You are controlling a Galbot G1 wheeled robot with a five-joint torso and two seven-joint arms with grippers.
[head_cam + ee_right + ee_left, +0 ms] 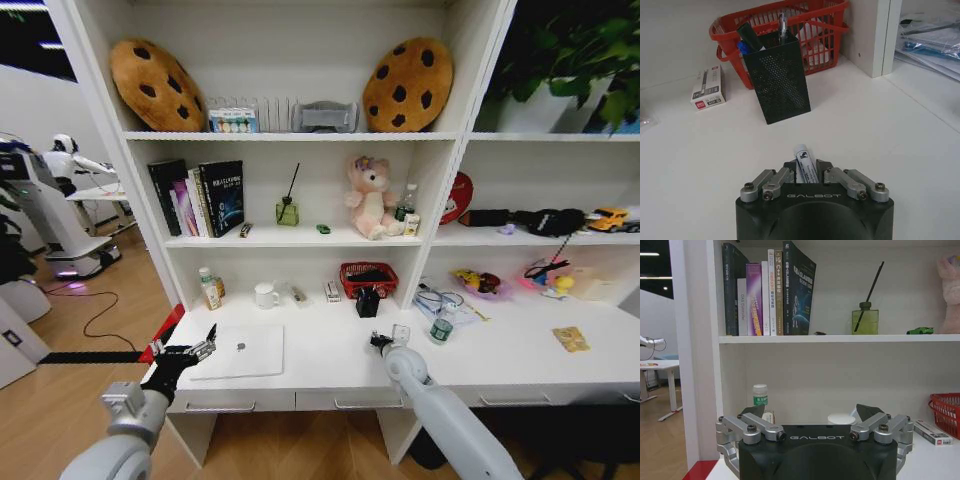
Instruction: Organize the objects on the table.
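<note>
Marker (805, 168) sat clenched in right hand (806, 171) above desk (520, 355), w/ mesh holder (778, 80) ahead (next move probably: carry and drop in). Left hand (205, 345) released, by laptop (245, 350).

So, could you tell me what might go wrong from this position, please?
The right gripper is shut on a marker short of the black mesh pen holder. The holder is tall, narrow and already holds pens, so a slightly off approach could tip it or jam the marker against them. It also stands close before the red basket, leaving little room behind. The left gripper hangs open beside the laptop; a careless sweep might nudge it.
</note>
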